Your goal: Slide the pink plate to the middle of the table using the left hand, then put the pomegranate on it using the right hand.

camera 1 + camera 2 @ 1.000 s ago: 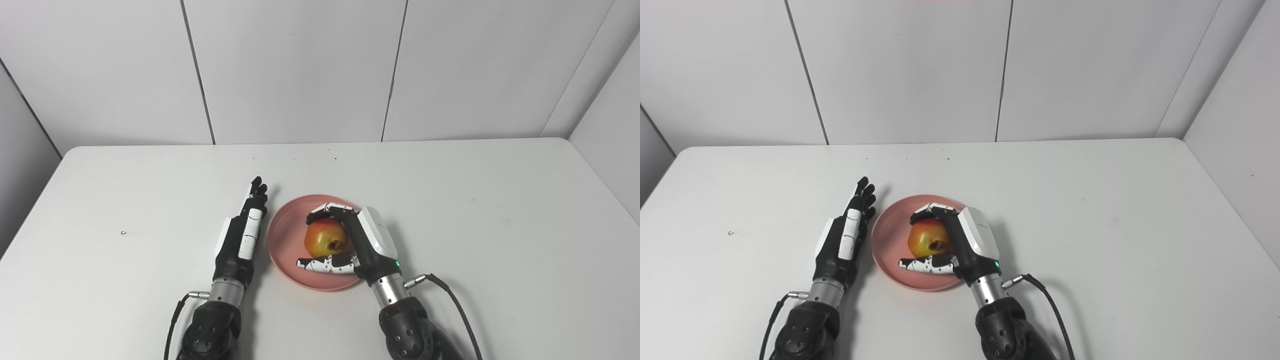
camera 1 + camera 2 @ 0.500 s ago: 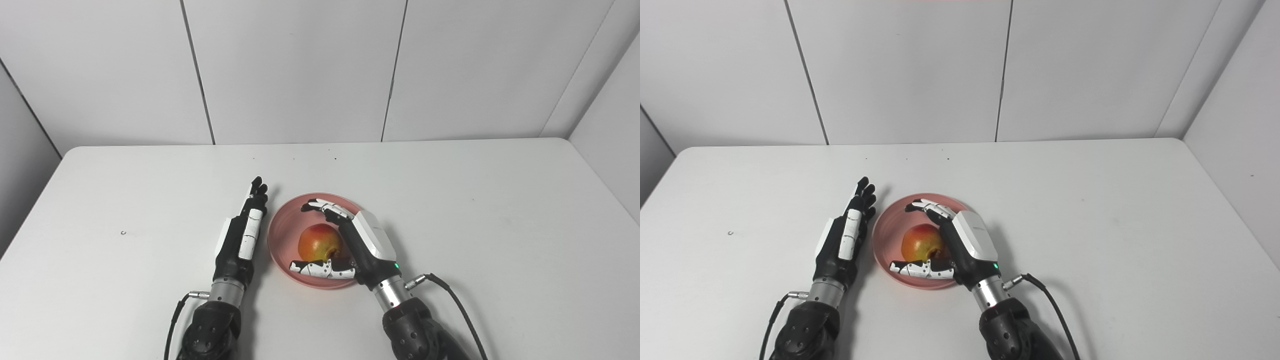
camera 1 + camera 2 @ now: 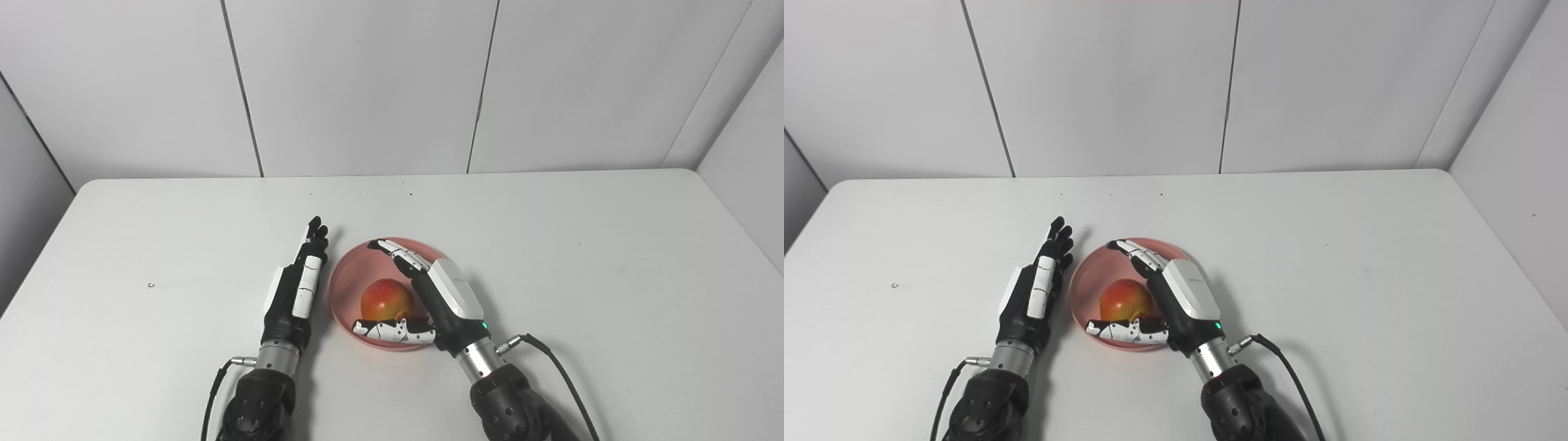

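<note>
The pink plate (image 3: 346, 288) sits near the middle of the white table (image 3: 582, 257). The red-yellow pomegranate (image 3: 384, 299) rests on the plate. My right hand (image 3: 438, 297) is over the plate's right side with its fingers spread open around the fruit, the thumb lying in front of it; it holds nothing. My left hand (image 3: 296, 288) lies flat and open on the table, edge-on, just left of the plate's rim. In the right eye view the pomegranate (image 3: 1123, 299) and right hand (image 3: 1182, 298) show the same.
White wall panels (image 3: 367, 86) stand behind the table. A black cable (image 3: 554, 367) trails from my right wrist. A tiny dark speck (image 3: 150, 285) lies on the table at the left.
My right hand has opened its fingers off the pomegranate and drawn slightly back; the fruit now sits on the plate, a little nearer the front left. My left hand has not moved.
</note>
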Action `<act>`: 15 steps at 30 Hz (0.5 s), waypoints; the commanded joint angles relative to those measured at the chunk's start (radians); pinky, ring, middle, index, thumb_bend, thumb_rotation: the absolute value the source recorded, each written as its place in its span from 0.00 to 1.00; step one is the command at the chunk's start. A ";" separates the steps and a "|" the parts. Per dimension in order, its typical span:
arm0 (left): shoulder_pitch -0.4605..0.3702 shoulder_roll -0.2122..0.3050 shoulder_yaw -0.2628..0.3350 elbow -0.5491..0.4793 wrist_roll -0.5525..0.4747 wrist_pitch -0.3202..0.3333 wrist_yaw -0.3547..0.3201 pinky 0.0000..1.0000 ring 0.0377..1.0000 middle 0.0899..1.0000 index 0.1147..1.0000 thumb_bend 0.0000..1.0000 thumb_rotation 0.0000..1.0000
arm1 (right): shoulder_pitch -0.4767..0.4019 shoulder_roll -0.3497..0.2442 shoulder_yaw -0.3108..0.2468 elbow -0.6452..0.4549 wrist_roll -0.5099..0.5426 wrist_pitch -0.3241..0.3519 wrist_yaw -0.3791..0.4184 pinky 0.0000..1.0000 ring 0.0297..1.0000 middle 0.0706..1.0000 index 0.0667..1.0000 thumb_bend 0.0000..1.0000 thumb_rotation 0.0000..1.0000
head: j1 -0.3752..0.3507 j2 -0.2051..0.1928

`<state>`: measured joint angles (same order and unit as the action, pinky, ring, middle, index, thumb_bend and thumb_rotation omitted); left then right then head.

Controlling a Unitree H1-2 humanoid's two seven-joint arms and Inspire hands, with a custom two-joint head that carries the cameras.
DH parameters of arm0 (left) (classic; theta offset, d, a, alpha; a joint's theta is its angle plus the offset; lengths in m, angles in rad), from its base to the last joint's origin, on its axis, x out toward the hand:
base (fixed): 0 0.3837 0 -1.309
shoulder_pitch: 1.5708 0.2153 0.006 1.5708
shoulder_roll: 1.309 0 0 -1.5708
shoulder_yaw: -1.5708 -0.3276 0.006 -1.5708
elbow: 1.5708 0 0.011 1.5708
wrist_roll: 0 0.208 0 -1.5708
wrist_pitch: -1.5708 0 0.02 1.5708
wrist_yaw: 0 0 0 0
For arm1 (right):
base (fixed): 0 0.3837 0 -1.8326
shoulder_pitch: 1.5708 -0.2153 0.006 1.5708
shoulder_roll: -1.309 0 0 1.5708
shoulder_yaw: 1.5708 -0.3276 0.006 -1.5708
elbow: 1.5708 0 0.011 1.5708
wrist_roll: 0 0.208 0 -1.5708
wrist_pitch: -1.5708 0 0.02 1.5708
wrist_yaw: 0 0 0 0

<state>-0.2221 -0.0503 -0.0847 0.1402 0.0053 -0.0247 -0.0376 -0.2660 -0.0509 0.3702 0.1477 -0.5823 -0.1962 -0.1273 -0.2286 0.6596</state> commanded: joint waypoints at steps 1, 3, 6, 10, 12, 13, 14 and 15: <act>-0.016 0.002 -0.005 -0.023 0.001 -0.034 -0.011 1.00 1.00 1.00 1.00 0.73 1.00 | -0.020 0.018 -0.015 -0.030 0.011 -0.069 -0.042 0.82 0.87 0.89 0.87 0.67 0.66 | 0.001 0.000; -0.016 0.003 -0.003 -0.023 -0.001 -0.033 -0.012 1.00 1.00 1.00 1.00 0.73 1.00 | -0.016 0.025 -0.025 -0.023 0.022 -0.097 -0.060 0.82 0.88 0.89 0.88 0.66 0.67 | 0.001 -0.001; -0.015 0.004 -0.004 -0.027 0.005 -0.028 -0.008 1.00 1.00 1.00 1.00 0.72 1.00 | -0.008 0.041 -0.045 -0.012 0.047 -0.135 -0.091 0.81 0.87 0.89 0.89 0.66 0.69 | 0.001 0.001; -0.016 0.005 -0.003 -0.020 0.013 -0.036 -0.001 1.00 1.00 1.00 1.00 0.73 1.00 | 0.006 0.063 -0.070 -0.022 0.069 -0.154 -0.113 0.82 0.88 0.90 0.91 0.67 0.74 | 0.000 0.001; -0.016 0.005 -0.004 -0.020 0.018 -0.036 0.003 1.00 1.00 1.00 1.00 0.73 1.00 | 0.012 0.074 -0.082 -0.027 0.074 -0.160 -0.124 0.82 0.88 0.91 0.92 0.67 0.76 | 0.001 0.001; -0.016 0.004 -0.003 -0.020 0.018 -0.037 0.004 1.00 1.00 1.00 1.00 0.73 1.00 | 0.016 0.080 -0.090 -0.034 0.078 -0.160 -0.130 0.82 0.88 0.91 0.92 0.67 0.77 | 0.001 0.002; -0.016 0.003 -0.002 -0.019 0.017 -0.038 0.005 1.00 1.00 1.00 1.00 0.72 1.00 | 0.019 0.084 -0.095 -0.038 0.081 -0.159 -0.134 0.84 0.89 0.91 0.92 0.68 0.79 | 0.001 0.002; -0.016 0.003 -0.001 -0.019 0.013 -0.036 0.004 1.00 1.00 1.00 1.00 0.72 1.00 | 0.021 0.088 -0.101 -0.041 0.081 -0.163 -0.142 0.86 0.89 0.91 0.92 0.68 0.80 | 0.001 0.002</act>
<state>-0.2221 -0.0472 -0.0853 0.1402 0.0067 -0.0260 -0.0366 -0.2275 0.0254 0.2797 0.1441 -0.5098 -0.2961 -0.2416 -0.2286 0.6627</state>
